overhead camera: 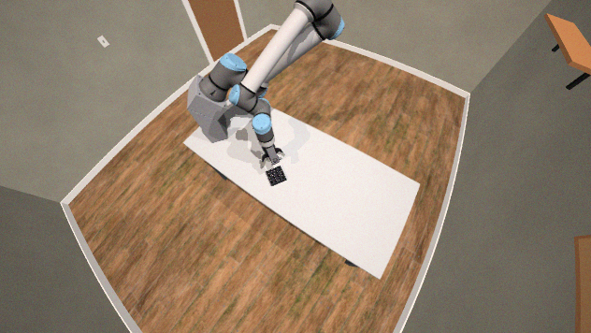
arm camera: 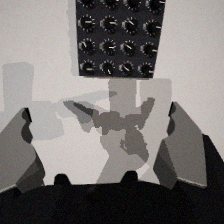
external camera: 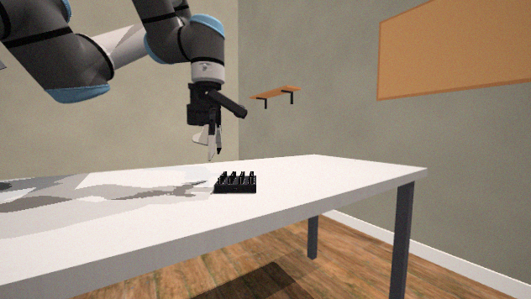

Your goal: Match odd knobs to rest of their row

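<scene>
Toward the surface's (overhead camera: 346, 201) (external camera: 336, 176) (arm camera: 50, 155) long edge, nearer the arm's end than the far corners, sits the knob box (overhead camera: 276, 176) (external camera: 235, 188) (arm camera: 120, 37), probably stiff, its knobs best pinched by their upright grips. Above and just armward, the tool (overhead camera: 272, 161) (external camera: 214, 154) (arm camera: 100, 105) hovers, spread wide, grasping nothing.
</scene>
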Tool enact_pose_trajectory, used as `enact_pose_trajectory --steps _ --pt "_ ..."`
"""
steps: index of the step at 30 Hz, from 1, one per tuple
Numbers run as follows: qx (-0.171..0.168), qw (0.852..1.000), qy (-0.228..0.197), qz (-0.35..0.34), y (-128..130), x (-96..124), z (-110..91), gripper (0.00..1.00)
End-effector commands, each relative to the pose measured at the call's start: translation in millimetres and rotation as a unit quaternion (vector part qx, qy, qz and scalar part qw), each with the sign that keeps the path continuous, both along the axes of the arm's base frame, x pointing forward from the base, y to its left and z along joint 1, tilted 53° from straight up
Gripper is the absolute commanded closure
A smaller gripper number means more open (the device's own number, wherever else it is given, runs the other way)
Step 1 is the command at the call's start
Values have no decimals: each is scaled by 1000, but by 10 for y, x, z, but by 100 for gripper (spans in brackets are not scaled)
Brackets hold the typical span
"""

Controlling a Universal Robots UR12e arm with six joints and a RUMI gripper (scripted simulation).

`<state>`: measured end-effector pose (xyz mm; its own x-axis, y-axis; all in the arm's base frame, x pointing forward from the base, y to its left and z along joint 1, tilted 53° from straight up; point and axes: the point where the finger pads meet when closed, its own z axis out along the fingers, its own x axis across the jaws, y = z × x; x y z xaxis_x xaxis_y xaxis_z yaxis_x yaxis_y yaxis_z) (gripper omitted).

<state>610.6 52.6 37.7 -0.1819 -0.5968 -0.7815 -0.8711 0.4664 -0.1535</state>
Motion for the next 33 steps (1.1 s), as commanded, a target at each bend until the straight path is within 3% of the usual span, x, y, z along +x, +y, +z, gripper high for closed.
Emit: enact_pose_trajectory --steps 1,8,22,33 --pt "-8 1000 -11 10 -7 8 7 0" --pt "-22 999 -31 29 -12 18 15 0" --pt "-84 983 -120 111 -33 56 52 0" --pt "-154 942 -220 203 -54 87 87 0"
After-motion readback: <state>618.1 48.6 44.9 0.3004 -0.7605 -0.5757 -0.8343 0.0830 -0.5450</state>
